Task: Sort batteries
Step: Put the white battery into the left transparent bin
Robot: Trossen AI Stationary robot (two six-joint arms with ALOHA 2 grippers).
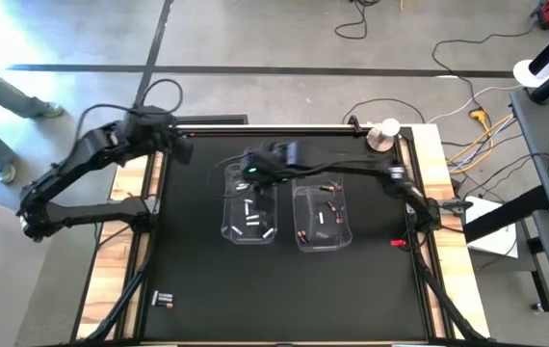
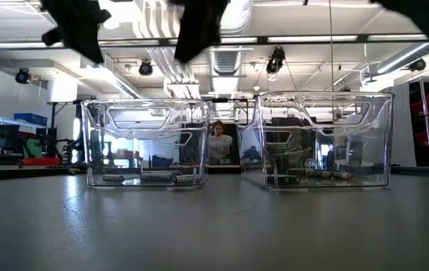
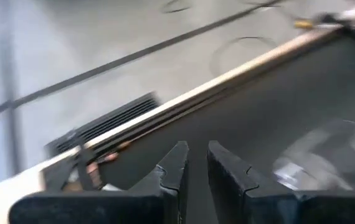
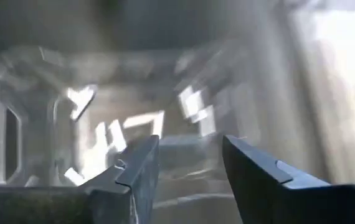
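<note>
Two clear bins stand side by side mid-table. The left bin [image 1: 246, 207] holds several white batteries [image 1: 252, 214] lying on its floor. The right bin [image 1: 321, 217] holds dark batteries [image 1: 327, 207]. A few more batteries [image 1: 164, 301] lie loose on the mat near the front left corner. My right gripper [image 1: 255, 166] hangs open above the far part of the left bin, looking down into it [image 4: 190, 146], with nothing between its fingers. My left gripper [image 1: 180, 146] is raised near the table's far left edge, its fingers nearly together [image 3: 196, 152] and holding nothing.
A round roll [image 1: 382, 135] sits at the far right corner, and a small red item [image 1: 397, 243] lies at the mat's right edge. The black mat [image 1: 284, 289] is bare in front of the bins. People show beyond the table [image 2: 218, 143].
</note>
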